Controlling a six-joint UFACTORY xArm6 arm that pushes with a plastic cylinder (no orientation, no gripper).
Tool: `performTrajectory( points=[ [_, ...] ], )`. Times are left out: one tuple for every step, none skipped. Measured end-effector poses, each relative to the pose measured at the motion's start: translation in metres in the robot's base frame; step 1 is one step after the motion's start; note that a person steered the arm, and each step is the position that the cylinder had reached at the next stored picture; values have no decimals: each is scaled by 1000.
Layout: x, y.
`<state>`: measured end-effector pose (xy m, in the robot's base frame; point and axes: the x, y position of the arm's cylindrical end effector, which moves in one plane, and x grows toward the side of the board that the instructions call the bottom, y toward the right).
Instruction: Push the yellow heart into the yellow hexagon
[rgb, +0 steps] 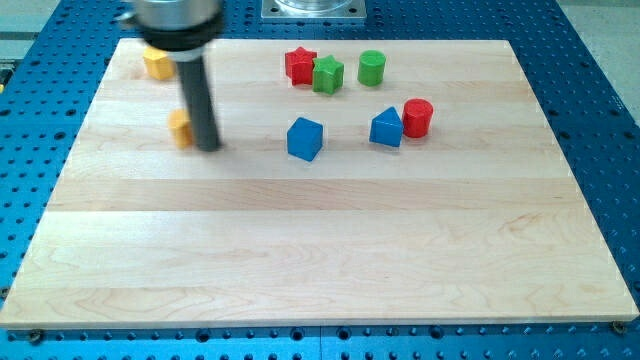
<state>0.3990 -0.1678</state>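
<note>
the yellow heart (180, 128) is likely light and rigid, a small hard block that should slide readily on the smooth wooden counter (320, 250), though its lobed outline may make it twist if pushed off-centre; there is nothing to grip, so the contact belongs on its lower face, the side away from the yellow hexagon (156, 63). the heart sits left of centre in the upper half of the counter, largely in view just left of the rod, which slightly covers its right side (its heart shape cannot really be made out here). the hexagon lies above it, near the top left corner, well apart. my tip (208, 148), the tool, is a bare rod with no jaws to open or close, and it stands touching or just beside the heart's right side.
</note>
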Motion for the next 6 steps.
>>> performTrajectory(
  points=[
    [-14,-24],
    [-29,-71],
    [-11,-55],
    [7,-85],
    [-59,-77],
    [-64,-54]
  ],
)
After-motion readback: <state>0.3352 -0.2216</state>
